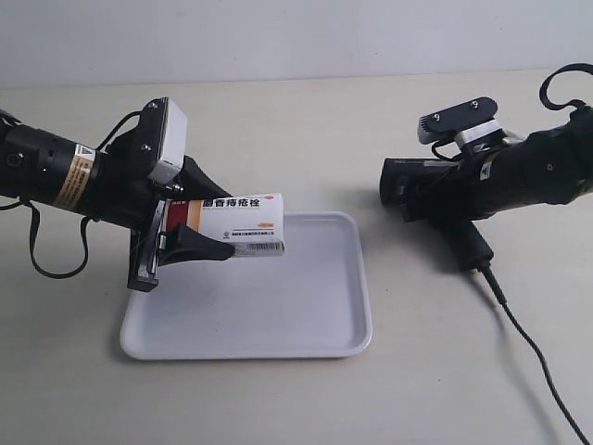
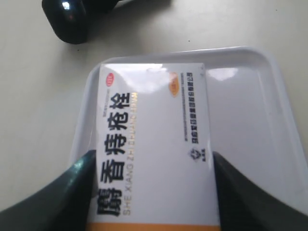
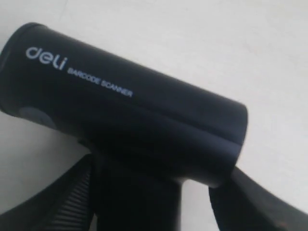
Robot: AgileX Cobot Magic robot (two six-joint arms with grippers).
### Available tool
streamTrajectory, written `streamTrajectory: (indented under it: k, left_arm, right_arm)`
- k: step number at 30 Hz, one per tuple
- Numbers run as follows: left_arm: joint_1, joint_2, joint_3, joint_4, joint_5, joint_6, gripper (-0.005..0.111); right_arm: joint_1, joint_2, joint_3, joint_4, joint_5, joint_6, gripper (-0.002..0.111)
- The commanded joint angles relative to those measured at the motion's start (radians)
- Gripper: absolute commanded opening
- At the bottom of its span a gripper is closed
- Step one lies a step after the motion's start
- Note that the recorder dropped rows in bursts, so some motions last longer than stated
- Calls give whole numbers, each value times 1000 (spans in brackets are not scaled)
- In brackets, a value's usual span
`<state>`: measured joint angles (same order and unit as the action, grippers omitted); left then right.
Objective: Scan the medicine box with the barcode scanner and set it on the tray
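Two arms | glossy carton medicine box (image 1: 243, 226) held | matte barcode scanner (image 3: 130, 120) gripped

Robot test bench, plain beige tabletop (image 1: 306, 120), blank pale wall (image 1: 278, 37)

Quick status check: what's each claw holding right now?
Left gripper shut on medicine box, held above tray. Right gripper shut on barcode scanner. Nothing between them.

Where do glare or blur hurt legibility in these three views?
Left wrist view: glare washes the top of the medicine box and a patch of the tray; large print stays readable. Right wrist view: the barcode scanner is soft and dark, but its logo reads. Exterior view: even light, faint shadows, small box print unreadable.
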<state>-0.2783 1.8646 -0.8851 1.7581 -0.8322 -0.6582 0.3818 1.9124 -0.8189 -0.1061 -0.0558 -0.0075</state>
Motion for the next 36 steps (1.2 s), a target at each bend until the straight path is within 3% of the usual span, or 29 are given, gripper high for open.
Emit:
streamTrajectory:
  k: [1,5,10,18,30,34,36]
  left_arm:
    - [1,-2,2,-14,30,1,0]
    - [1,-2,2,-14,37,-11,0]
    - [1,-2,2,-14,39,-11,0]
    - [1,31,2,-23,39,2,0]
    - [3,33,2,-43,4,8,0]
    - [67,33,2,-61,-126,37,0]
    - [87,33,2,-63,-125,37,0]
  right_arm:
    - [2,-101,-7,-9,121,-78,0]
    - [2,-206,3,-9,224,-103,0]
    - [2,-294,64,2,216,-123,0]
    - [87,-272,74,0,207,-123,0]
    - [66,-270,74,-10,178,-123,0]
    - [52,-270,74,-10,178,-123,0]
    - [52,-270,73,-10,178,-123,0]
